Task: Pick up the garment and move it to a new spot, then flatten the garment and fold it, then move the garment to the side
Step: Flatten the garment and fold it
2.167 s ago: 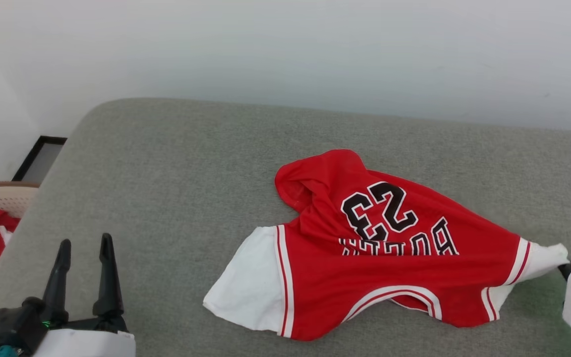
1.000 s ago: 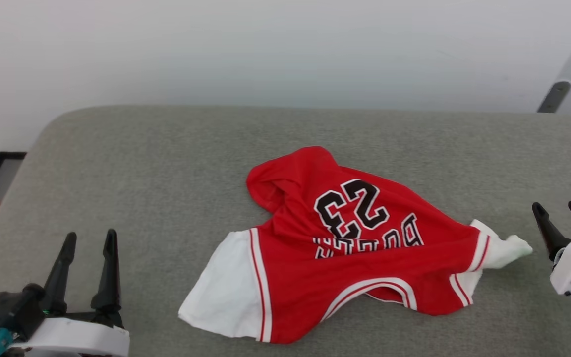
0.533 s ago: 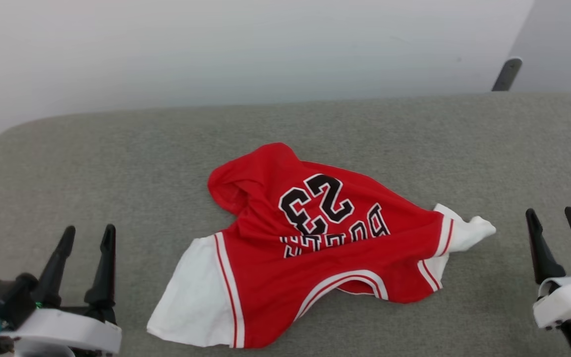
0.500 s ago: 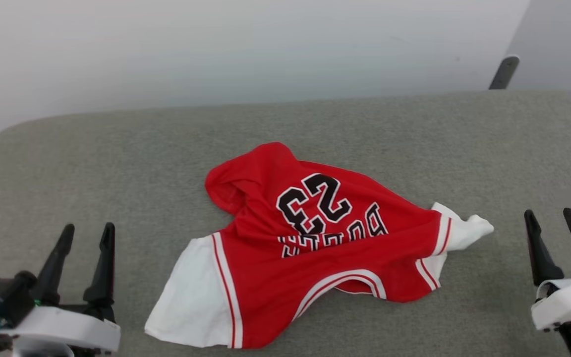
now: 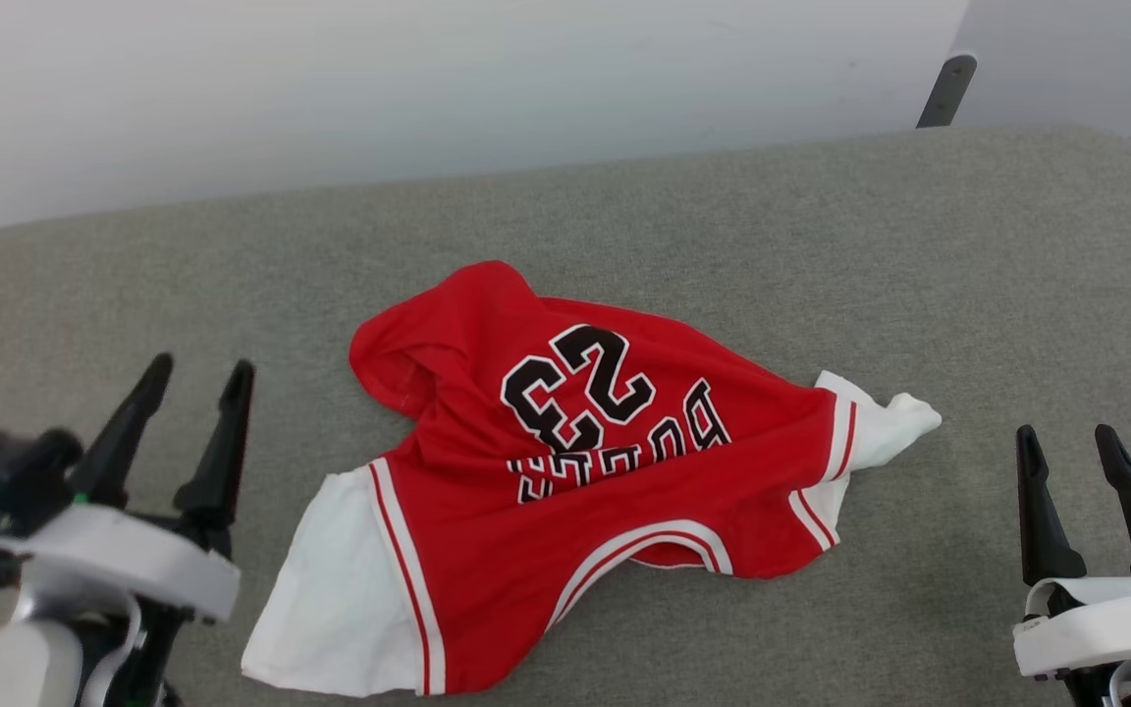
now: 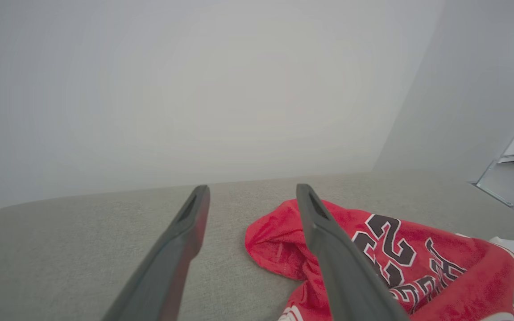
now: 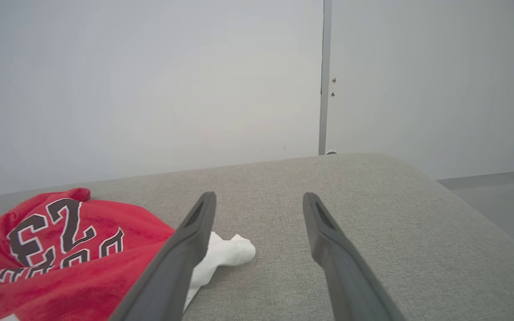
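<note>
Back from the white sleeve [image 5: 885, 432] comes your right hand [image 5: 1064, 432], spread wide and empty beside the crumpled garment [image 5: 624, 491] lying midway across the counter [image 5: 821, 245], left hand [image 5: 203, 362] equally wide, so reach the left hand to the bunched red cloth at the garment's back left while the right waits open.

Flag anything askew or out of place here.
The garment lies rumpled and skewed on the grey pad: red cloth bunches over by the number, a fold cuts through the lettering, and the white sleeve on the right is twisted to a point.
</note>
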